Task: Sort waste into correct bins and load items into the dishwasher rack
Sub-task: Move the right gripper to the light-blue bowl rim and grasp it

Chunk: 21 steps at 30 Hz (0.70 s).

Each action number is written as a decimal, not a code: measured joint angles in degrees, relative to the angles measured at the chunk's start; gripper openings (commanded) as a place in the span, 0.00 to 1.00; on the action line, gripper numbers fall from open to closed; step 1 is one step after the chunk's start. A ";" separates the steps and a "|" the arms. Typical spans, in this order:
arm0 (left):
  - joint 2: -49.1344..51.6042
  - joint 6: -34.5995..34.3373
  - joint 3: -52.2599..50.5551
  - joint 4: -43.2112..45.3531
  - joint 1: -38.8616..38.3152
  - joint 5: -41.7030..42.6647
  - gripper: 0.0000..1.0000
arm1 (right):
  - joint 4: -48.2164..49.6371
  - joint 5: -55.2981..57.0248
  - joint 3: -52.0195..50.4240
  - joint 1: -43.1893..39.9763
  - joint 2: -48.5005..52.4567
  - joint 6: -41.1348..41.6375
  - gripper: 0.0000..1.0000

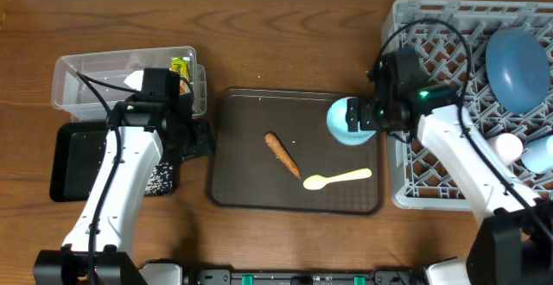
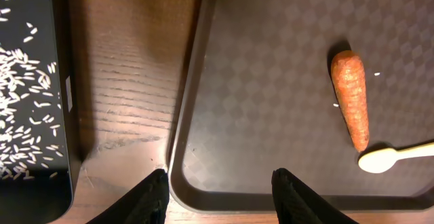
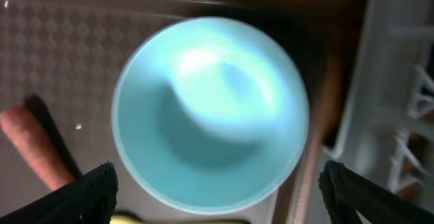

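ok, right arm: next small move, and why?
Probably lower the open right gripper to the light blue cup's rim. Its fingers stand wide open above the cup, apparently not touching it, and the cup is at the brown tray's right edge, beside the dishwasher rack where it belongs.

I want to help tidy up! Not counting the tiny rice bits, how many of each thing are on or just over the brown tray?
Carrot: 1
Spoon: 1
Blue cup: 1
Total: 3
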 measured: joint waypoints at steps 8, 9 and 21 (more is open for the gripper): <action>0.00 0.00 0.00 0.00 0.00 -0.02 0.52 | 11.98 -0.70 -9.14 0.09 0.00 0.37 0.92; 0.00 0.00 0.00 0.02 0.00 -0.02 0.52 | 12.70 -0.94 -9.73 0.22 0.02 0.52 0.92; 0.00 0.00 0.00 0.00 0.00 -0.02 0.52 | 14.80 -1.22 -12.70 0.20 0.02 1.70 0.74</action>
